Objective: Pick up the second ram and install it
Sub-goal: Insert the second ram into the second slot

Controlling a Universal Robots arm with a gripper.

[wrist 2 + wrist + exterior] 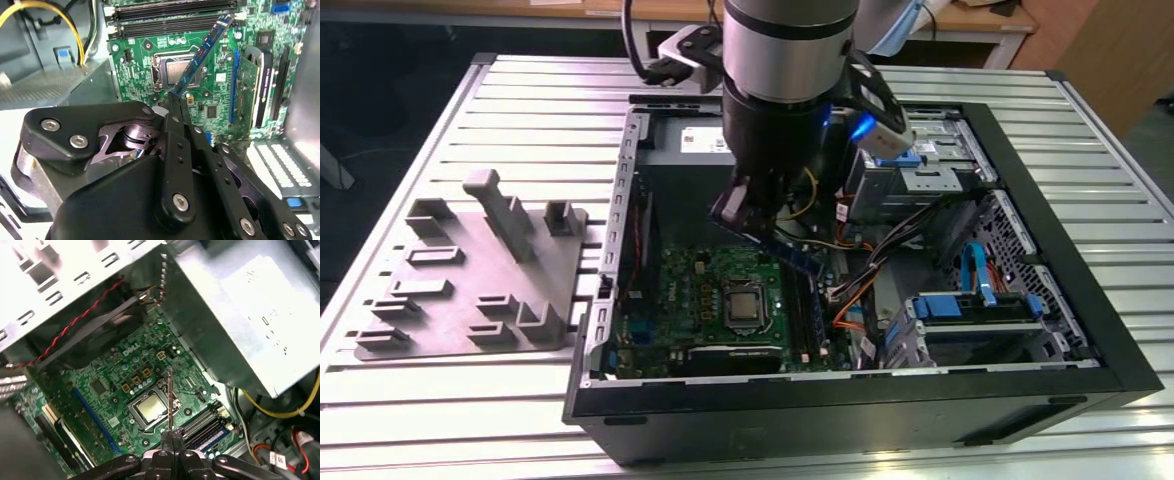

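Note:
My gripper (174, 101) is shut on the second ram (201, 55), a thin blue-green stick held by one end. In the exterior view the gripper (736, 214) hangs inside the open computer case (1067, 300), and the ram (790, 252) slants down from it above the green motherboard (700, 285). The first wrist view shows the ram (170, 397) edge-on over the CPU socket (149, 409), with the fingertips (175, 436) pinching it. The long black memory slots (172, 11) lie just past the stick's free end. It hovers clear of the board.
The grey power-supply box (250, 315) and yellow cables (270, 412) stand close beside the slots. A drive cage with blue clips (974, 305) and orange cables (847, 300) fill the case's right side in the exterior view. A grey holder tray (480, 280) sits left of the case.

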